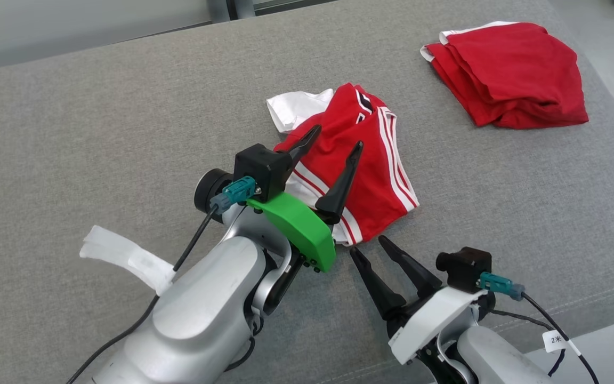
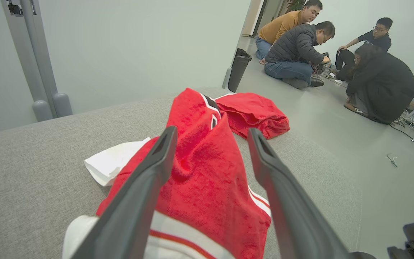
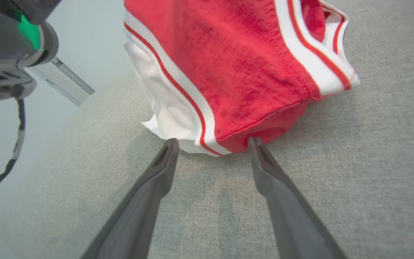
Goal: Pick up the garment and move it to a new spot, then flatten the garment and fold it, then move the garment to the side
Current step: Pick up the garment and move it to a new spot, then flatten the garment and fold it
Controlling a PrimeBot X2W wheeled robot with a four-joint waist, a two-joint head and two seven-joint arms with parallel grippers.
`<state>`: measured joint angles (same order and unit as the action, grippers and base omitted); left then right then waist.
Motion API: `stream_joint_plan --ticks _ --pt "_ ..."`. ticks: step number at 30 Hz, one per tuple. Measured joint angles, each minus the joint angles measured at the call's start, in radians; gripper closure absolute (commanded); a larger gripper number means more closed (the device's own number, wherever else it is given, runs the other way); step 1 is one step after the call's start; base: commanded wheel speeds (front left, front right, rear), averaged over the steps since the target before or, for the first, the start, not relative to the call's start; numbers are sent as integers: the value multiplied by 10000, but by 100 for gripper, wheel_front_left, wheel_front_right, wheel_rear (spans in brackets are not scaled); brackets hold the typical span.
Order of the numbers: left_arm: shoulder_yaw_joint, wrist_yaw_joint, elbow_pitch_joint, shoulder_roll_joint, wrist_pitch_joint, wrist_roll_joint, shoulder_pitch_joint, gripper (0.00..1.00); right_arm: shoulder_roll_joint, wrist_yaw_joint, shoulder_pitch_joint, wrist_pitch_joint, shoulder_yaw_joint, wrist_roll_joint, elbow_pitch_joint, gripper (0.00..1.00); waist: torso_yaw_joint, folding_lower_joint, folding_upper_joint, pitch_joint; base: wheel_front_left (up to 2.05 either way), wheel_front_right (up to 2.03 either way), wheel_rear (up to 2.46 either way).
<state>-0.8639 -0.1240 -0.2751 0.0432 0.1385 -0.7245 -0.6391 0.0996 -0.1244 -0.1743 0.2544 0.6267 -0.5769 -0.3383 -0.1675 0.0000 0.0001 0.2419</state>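
Left end effector [image 1: 339,136] spread over crumpled red jersey [image 1: 371,176], mid grey cushion [image 1: 126,133]; right end effector [image 1: 366,244] spread at near hem. My worry: pinch catches stacked layers, jersey bunches, won't flatten.

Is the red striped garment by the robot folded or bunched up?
Bunched up: the striped garment lies in a rumpled heap on the grey cushion, white fabric sticking out unevenly.

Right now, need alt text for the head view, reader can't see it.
A crumpled red and white garment lies mid-frame on a grey cushion, with the open left pincer over it, holding nothing. The open right pincer points at its near edge; a second red garment lies folded at upper right.
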Motion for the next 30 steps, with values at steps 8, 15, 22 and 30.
stream_joint_plan --ticks 8,15,22,30 --pt "339 0 -182 -4 217 531 37 0 -25 0 -16 -59 -334 -408 -525 0 470 0 0 -230 0 0 0" --pt "658 0 -351 31 311 709 480 0 -42 0 -229 -138 -491 -591 -895 0 838 0 0 -379 0 0 0" --pt "970 0 -431 376 527 1143 1031 0 -36 0 -297 -355 -520 -623 -1354 0 1154 0 0 -578 0 0 0" --pt "2015 0 -759 1074 744 1310 2413 0 -27 13 -460 -366 -777 -846 -1664 0 1504 0 0 -812 0 0 0"
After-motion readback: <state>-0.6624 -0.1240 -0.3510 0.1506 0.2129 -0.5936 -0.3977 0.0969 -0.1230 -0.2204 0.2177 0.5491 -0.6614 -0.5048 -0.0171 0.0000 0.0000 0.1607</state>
